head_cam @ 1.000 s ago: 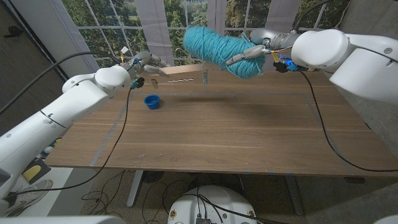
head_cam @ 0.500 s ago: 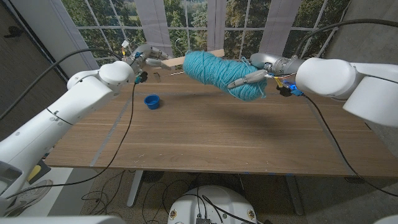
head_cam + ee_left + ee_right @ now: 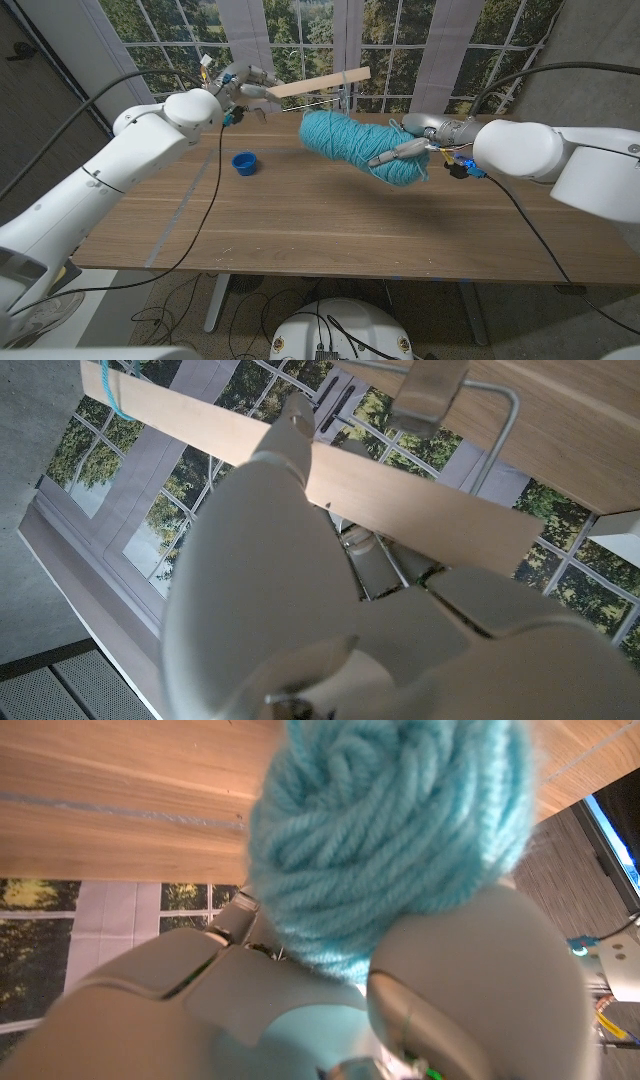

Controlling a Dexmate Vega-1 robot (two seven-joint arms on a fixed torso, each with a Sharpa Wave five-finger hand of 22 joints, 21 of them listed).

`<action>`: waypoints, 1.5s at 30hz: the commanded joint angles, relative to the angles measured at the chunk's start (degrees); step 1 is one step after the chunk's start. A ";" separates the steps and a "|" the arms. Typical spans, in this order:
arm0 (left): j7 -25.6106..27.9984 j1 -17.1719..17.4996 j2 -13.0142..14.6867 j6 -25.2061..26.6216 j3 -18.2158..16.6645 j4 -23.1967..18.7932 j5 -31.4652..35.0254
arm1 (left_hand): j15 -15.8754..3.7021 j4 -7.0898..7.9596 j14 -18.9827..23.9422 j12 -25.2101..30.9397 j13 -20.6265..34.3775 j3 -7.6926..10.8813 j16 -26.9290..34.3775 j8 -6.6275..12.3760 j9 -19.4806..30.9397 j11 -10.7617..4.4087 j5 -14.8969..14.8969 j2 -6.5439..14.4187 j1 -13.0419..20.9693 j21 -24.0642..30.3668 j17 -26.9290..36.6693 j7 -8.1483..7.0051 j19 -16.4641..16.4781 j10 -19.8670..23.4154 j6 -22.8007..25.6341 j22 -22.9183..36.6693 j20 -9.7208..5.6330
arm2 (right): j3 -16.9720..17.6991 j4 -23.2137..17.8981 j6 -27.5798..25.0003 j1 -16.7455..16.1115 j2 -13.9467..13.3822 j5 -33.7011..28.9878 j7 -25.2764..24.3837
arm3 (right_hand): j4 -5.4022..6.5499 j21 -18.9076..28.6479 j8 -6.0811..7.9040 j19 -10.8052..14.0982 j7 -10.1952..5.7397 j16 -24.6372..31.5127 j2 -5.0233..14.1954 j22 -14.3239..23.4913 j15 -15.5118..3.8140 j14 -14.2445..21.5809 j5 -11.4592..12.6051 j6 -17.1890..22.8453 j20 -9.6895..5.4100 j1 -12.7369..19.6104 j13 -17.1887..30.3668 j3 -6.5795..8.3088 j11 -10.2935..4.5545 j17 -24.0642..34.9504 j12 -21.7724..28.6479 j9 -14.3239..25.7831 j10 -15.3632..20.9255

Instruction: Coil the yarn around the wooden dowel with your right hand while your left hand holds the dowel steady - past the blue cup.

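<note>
My left hand (image 3: 243, 84) grips one end of a flat pale wooden dowel (image 3: 318, 83) and holds it up in the air at the back of the table, past the blue cup (image 3: 244, 162). A turquoise strand (image 3: 347, 92) hangs from the dowel near its far end. In the left wrist view the dowel (image 3: 400, 500) crosses behind my left hand (image 3: 290, 590), with the strand (image 3: 112, 388) wrapped at its tip. My right hand (image 3: 412, 146) holds a big turquoise yarn skein (image 3: 360, 145) above the table's middle right. The skein (image 3: 390, 830) sits in my right hand (image 3: 300, 1010).
The wooden table (image 3: 330, 225) stretches toward me. Black cables (image 3: 530, 225) trail over its right side and another (image 3: 195, 210) over its left. Windows with trees stand behind the table. A metal clip on a wire bar (image 3: 430, 390) shows in the left wrist view.
My left hand has lifted the dowel a little higher in the air. My right hand has brought the skein down and toward me, to the right.
</note>
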 commanded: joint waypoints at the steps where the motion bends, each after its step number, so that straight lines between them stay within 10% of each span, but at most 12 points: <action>1: -0.82 -2.02 -0.16 0.77 0.88 -0.74 -0.02 | -3.59 0.83 2.47 -0.03 0.13 1.41 0.00 0.20 0.22 0.09 0.25 4.14 3.76 0.59 0.10 2.76 0.56 0.46 3.28 0.10 -7.48 | -5.10 5.76 -2.06 3.30 2.91 0.13 4.08 | 0.08 0.80 -0.26 -0.16 -2.38 0.55 16.89 0.04 -4.89 0.08 -0.34 5.50 0.31 17.33 7.74 0.30 -0.61 -0.16 0.49 0.38 0.91; 21: -4.73 -1.08 1.30 -3.61 -0.62 -0.36 -2.66 | -3.60 0.87 2.60 -0.30 0.20 1.63 -0.24 0.12 0.22 0.20 0.19 4.05 3.66 0.82 0.18 2.75 0.52 0.62 3.21 0.04 -7.48 | -11.67 30.78 1.19 10.74 11.39 5.10 13.09 | 0.01 1.87 -0.91 -0.89 -1.97 1.94 16.88 -0.34 -4.66 -0.24 -0.83 5.65 0.55 17.87 7.88 0.46 -0.26 -0.59 1.12 0.37 0.97; 45: -5.20 4.09 3.89 -7.23 -5.07 -2.14 -5.67 | -3.64 0.91 2.68 -0.60 0.33 1.88 -0.50 0.06 0.22 0.17 0.18 3.99 3.56 0.98 0.32 2.68 0.35 0.67 3.22 0.00 -7.47 | -17.63 38.07 -1.86 19.32 16.91 1.79 14.80 | 0.23 3.10 -1.26 -1.58 -1.96 3.45 16.85 -0.69 -4.79 -0.84 -1.09 5.86 0.25 18.03 8.10 0.44 -0.55 -0.68 1.77 0.70 0.76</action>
